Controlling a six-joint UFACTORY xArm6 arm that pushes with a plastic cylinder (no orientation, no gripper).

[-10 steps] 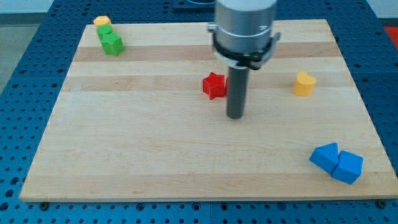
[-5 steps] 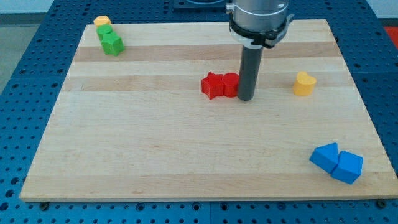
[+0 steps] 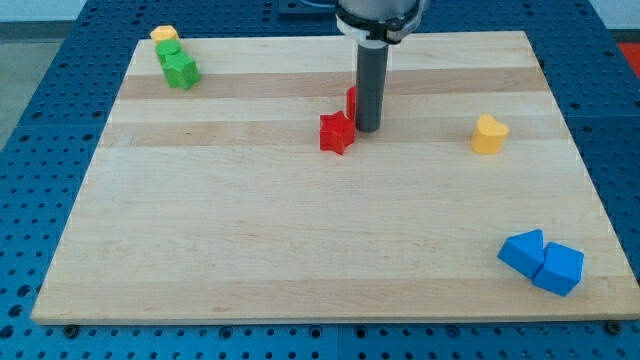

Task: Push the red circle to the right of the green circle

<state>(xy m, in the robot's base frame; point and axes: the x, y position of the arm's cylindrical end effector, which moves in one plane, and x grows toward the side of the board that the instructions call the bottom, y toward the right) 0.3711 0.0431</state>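
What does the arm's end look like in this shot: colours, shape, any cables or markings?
A straight dark grey cylindrical rod, plain and smooth, ending in my tip. Above it sits a wider round collar, black at its lower rim with a silvery metal body, cut off by the view's top. No cables or markings show, and there is no hand.

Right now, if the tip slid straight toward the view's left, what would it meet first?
Probably the red star, just left of my tip. The red block half hidden behind the rod lies farther up, likely off that line.
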